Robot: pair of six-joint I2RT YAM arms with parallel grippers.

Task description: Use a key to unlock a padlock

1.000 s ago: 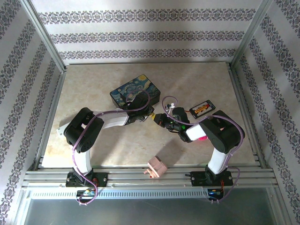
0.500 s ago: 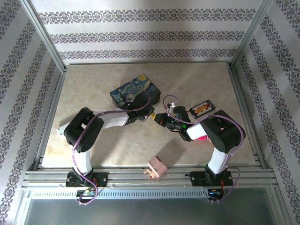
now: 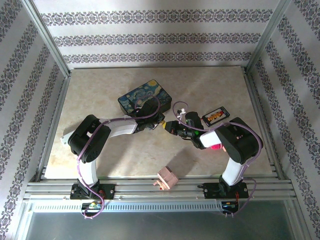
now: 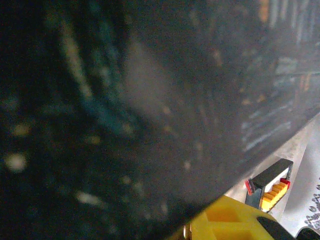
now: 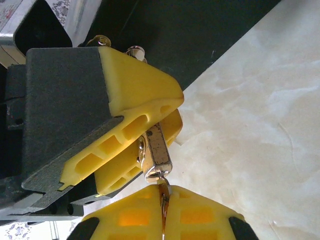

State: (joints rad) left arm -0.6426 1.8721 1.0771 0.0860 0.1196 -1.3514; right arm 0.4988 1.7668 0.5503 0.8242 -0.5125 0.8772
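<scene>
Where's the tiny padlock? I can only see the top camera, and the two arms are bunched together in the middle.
Observer: On the right wrist camera, the padlock is pinched in the left pincer.
Operator: Who has the key?
Observer: The right pincer clamps the key, and its tip meets the padlock's lower end. I can't tell if it's inside.
Operator: What's on the left wrist camera?
Observer: A dark painted box, blurry and very close to the lens.
</scene>
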